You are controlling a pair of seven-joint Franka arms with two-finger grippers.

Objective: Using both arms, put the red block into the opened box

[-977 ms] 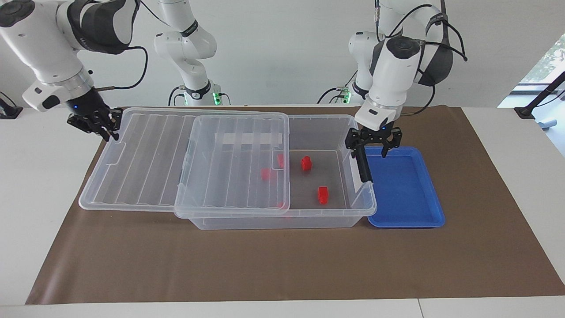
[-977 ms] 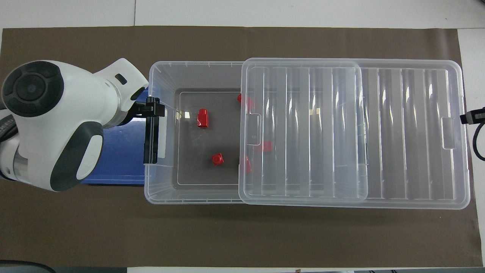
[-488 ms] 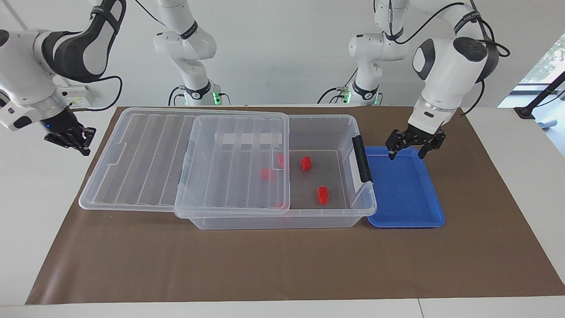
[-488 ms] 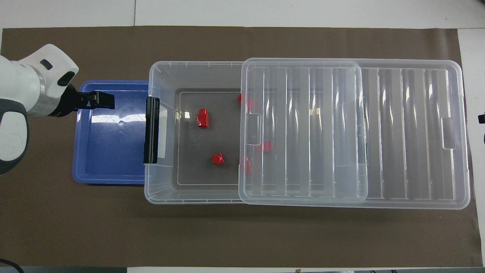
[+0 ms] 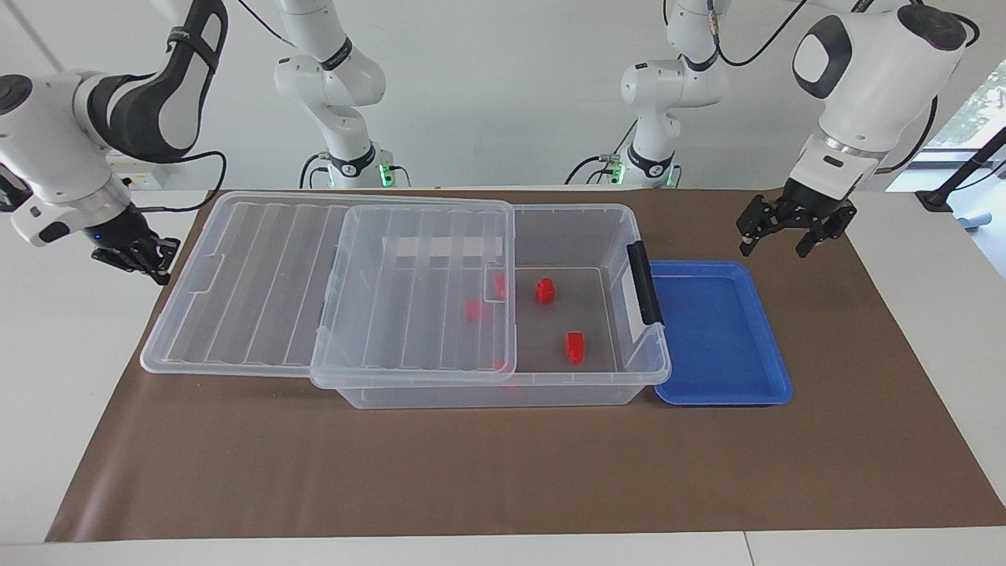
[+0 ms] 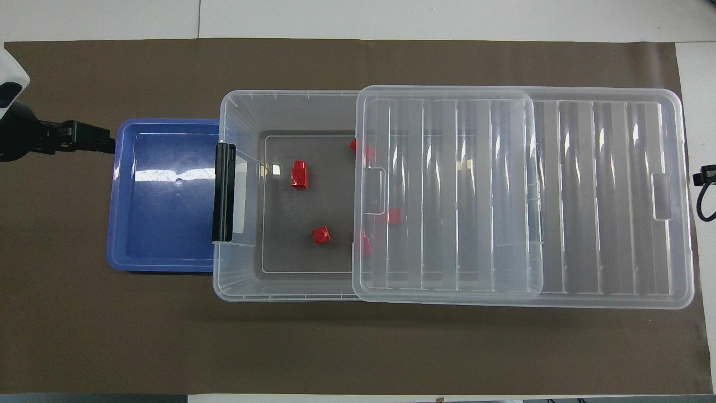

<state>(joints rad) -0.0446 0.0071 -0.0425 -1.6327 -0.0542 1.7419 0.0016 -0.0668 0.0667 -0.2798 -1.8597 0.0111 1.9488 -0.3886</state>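
Note:
The clear box [image 5: 637,369] [image 6: 235,280] stands mid-table, its ribbed lid [image 5: 259,291] [image 6: 587,190] slid toward the right arm's end, leaving the end with the black latch [image 5: 644,283] [image 6: 224,190] uncovered. Several red blocks lie on its floor: two in the uncovered part [image 5: 545,290] [image 5: 575,347] [image 6: 299,174] [image 6: 321,235], the others under the lid [image 5: 473,310] [image 6: 395,216]. My left gripper [image 5: 772,250] [image 6: 109,146] hangs open and empty over the mat just off the blue tray's corner. My right gripper [image 5: 151,266] [image 6: 702,178] is shut on nothing, off the lid's outer end.
A shallow blue tray [image 5: 719,338] [image 6: 162,224] with nothing in it sits against the box's latch end. A brown mat [image 5: 503,472] covers the table, with white table surface [image 5: 71,354] past it at both ends.
The left gripper swung from the box's latch end across the tray and up toward the left arm's end. The right gripper drew away from the lid's end and closed fully.

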